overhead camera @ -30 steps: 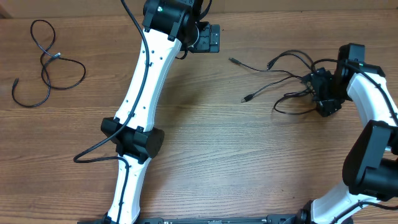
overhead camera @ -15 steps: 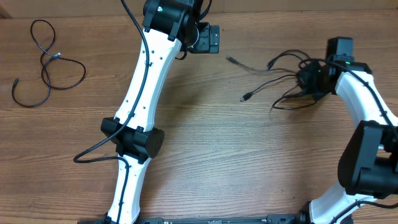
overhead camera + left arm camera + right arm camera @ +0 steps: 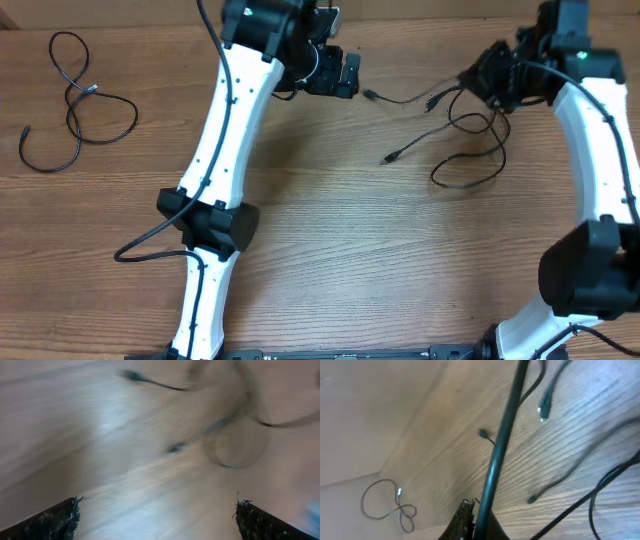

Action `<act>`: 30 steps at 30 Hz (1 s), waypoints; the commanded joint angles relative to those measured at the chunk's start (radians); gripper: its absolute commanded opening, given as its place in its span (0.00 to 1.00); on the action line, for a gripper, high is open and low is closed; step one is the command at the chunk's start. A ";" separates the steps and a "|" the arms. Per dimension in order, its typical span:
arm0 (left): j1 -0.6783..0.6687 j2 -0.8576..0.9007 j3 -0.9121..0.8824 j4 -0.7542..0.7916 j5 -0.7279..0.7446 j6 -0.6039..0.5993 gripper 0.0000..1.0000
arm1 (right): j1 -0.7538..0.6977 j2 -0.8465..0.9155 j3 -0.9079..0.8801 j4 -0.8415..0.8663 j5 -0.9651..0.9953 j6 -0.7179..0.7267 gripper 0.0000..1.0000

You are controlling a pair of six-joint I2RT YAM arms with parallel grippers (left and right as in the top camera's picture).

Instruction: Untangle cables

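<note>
Right fingers (image 3: pixel 462 521) clamp branching cable (image 3: pixel 501 445); left fingers (image 3: pixel 55 519) spread above table (image 3: pixel 400 260).

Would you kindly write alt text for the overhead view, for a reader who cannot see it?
Seen from above, the right gripper holds a tangled branching cable at the upper right of a wooden table, its leads trailing towards the middle. The open left gripper hovers near one plug end, and a separate looped cable lies at the far left.
</note>
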 commanded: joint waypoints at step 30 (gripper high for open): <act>-0.269 0.001 -0.227 0.462 0.108 0.346 0.66 | -0.007 -0.050 0.177 0.038 -0.451 0.219 0.04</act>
